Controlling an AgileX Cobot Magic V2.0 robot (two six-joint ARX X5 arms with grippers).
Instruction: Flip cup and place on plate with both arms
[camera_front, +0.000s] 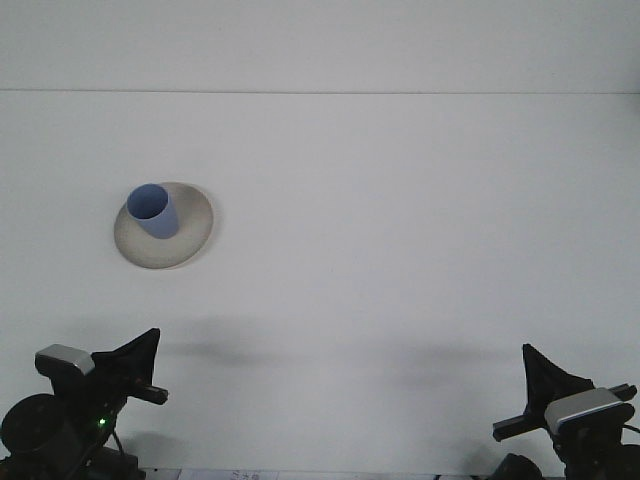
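A light blue cup (153, 210) stands upright, mouth up, on the left part of a round beige plate (192, 236) at the table's left. Nothing touches either one. My left gripper (148, 358) sits low at the front left corner, well below the plate, its dark fingers closed into one wedge and holding nothing. At the front right corner my right gripper (531, 360) is likewise shut and empty, far from the cup.
The white table (400, 220) runs back to a pale wall, with its far edge a thin line near the top. A black cable and camera housings are on both arms at the bottom edge.
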